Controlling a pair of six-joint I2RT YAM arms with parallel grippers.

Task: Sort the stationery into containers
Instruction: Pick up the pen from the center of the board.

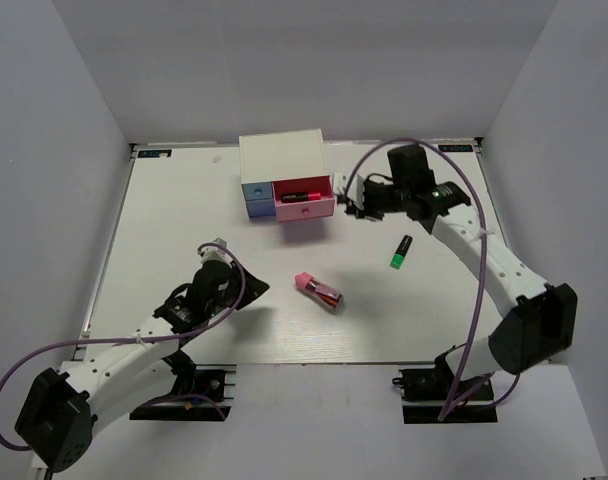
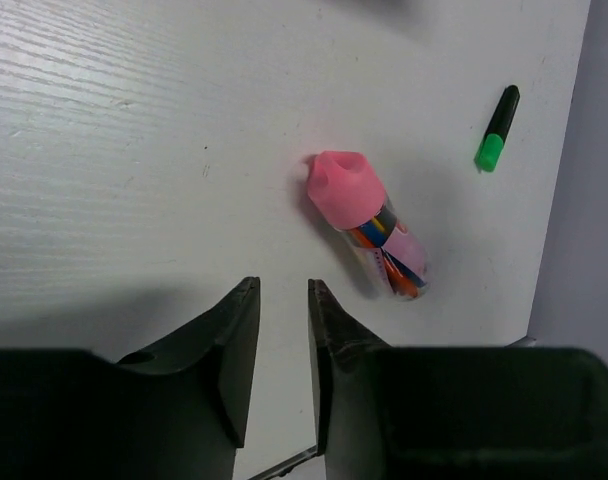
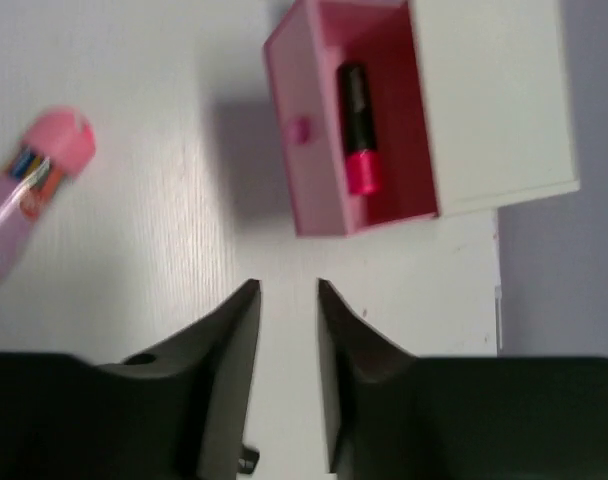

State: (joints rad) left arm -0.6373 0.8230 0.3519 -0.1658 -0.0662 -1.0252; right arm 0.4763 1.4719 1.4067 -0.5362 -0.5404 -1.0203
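Right tool (image 3: pixel 287 290); magenta-ended marker (image 3: pixel 356 125) inside pink drawer (image 3: pixel 284 170)

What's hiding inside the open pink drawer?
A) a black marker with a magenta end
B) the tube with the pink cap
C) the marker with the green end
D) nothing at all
A: the right wrist view shows a black marker with a magenta end lying in the pink drawer, while the green marker and the pink-capped tube lie out on the table.

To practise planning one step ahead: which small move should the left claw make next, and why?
Probably spread the left claw wider and ease it forward over the pink-capped tube: the tube lies loose just ahead, and the claw's gap looks too narrow for it.
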